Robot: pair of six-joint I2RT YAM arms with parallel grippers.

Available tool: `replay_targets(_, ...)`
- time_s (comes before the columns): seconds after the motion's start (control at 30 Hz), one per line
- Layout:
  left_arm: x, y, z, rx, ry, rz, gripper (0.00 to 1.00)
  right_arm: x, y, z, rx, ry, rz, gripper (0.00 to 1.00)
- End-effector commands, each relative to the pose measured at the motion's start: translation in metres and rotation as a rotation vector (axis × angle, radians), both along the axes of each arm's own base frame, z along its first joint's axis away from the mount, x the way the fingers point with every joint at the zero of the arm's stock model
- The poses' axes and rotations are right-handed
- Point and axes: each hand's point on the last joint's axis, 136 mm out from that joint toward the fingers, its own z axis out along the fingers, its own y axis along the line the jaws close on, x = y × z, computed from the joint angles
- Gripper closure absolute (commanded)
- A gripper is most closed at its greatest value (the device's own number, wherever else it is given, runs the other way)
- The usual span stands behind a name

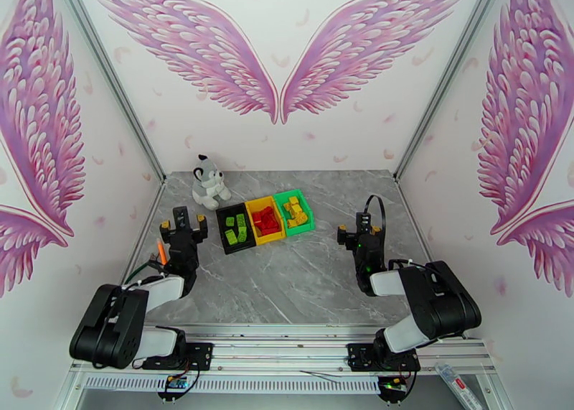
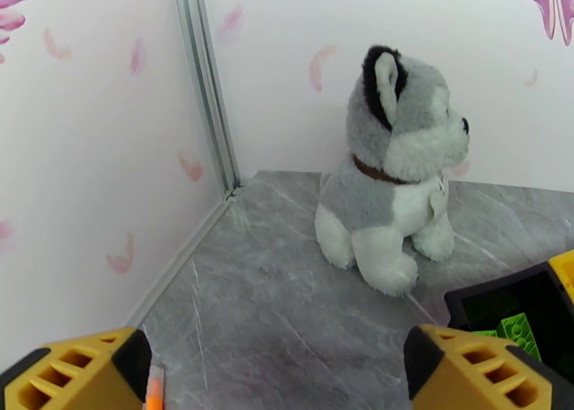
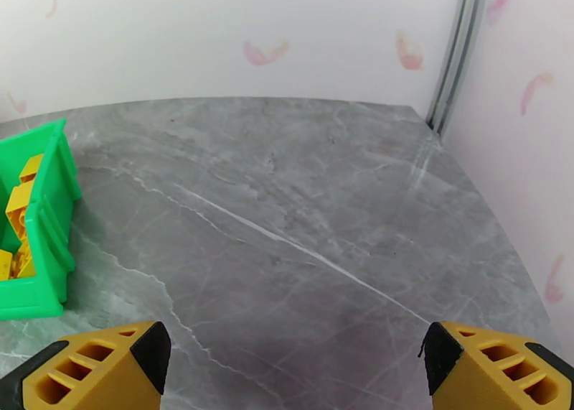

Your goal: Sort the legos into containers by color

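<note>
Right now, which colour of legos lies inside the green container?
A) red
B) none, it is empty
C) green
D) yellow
D: the right wrist view and the top view both show yellow legos lying inside the green container.
</note>
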Motion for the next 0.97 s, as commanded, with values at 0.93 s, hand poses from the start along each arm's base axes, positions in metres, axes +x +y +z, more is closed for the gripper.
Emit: replay_targets(0.93,0.021,0.020,-0.007,-0.117,0.042,0.002,0.01,0.008,-0.001,0.003,0.042,0.001,0.033,0.01)
